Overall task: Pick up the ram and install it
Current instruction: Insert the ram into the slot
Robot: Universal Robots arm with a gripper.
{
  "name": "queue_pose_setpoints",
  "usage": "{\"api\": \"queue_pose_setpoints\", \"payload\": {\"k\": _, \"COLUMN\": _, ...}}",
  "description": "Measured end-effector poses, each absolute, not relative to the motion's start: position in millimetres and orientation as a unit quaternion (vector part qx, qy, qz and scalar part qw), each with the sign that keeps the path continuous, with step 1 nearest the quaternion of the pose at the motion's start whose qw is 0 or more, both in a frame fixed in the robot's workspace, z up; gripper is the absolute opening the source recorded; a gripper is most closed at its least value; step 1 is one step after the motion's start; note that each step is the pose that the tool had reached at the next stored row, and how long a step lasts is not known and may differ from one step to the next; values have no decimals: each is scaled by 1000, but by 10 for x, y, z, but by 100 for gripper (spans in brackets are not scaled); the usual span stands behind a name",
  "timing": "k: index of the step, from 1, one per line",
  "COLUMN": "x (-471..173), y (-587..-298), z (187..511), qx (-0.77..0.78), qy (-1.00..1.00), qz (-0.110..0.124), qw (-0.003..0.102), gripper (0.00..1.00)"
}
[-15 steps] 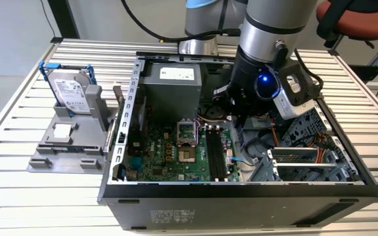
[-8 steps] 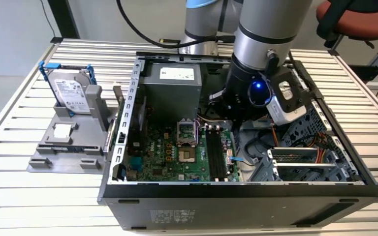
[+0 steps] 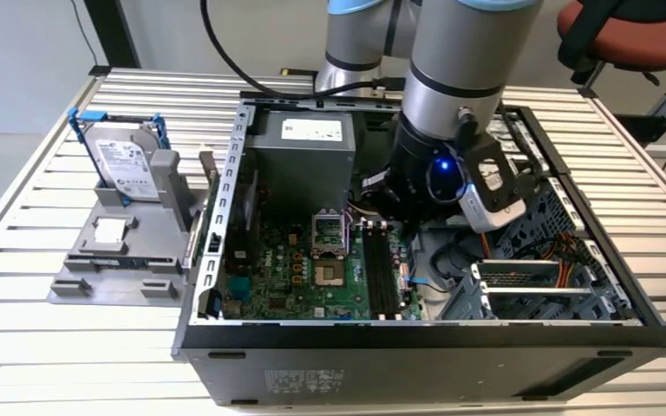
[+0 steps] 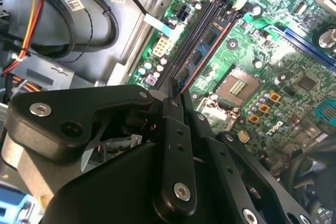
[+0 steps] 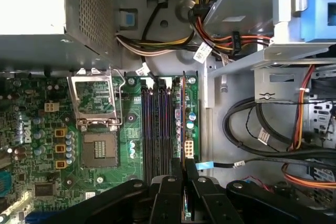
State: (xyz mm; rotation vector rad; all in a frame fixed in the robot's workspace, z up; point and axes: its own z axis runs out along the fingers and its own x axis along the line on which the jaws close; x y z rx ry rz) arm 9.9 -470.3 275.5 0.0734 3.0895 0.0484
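The ram (image 5: 182,119) is a thin blue stick with dark chips, seen edge-on in the first wrist view. It is held in the air above the black motherboard slots (image 5: 155,124), long edge down. Its chip face (image 4: 207,45) shows in the second wrist view, running away from the fingers. My gripper (image 5: 183,174) is shut on the ram's middle, with the black fingers (image 4: 173,129) close on either side. The stick is not seated. In the exterior view the arm's wrist (image 3: 426,178) hangs inside the open computer case (image 3: 426,334), over the slots (image 3: 381,273).
The CPU socket (image 5: 100,148) and the power supply box (image 5: 52,19) lie beside the slots. Cable bundles (image 5: 262,135) and the drive cage (image 3: 536,290) crowd the other side. A silver hard drive (image 3: 125,165) with a blue frame stands in a grey holder outside the case.
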Motion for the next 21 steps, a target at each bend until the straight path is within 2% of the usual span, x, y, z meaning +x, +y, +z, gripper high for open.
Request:
{"api": "queue_pose_setpoints", "payload": {"k": 10, "x": 106, "y": -4822, "z": 2572, "qx": 22, "qy": 999, "qz": 16, "qw": 25, "gripper": 0}}
{"api": "queue_pose_setpoints", "payload": {"k": 21, "x": 101, "y": -4825, "z": 2373, "qx": 10, "qy": 999, "qz": 16, "qw": 25, "gripper": 0}}
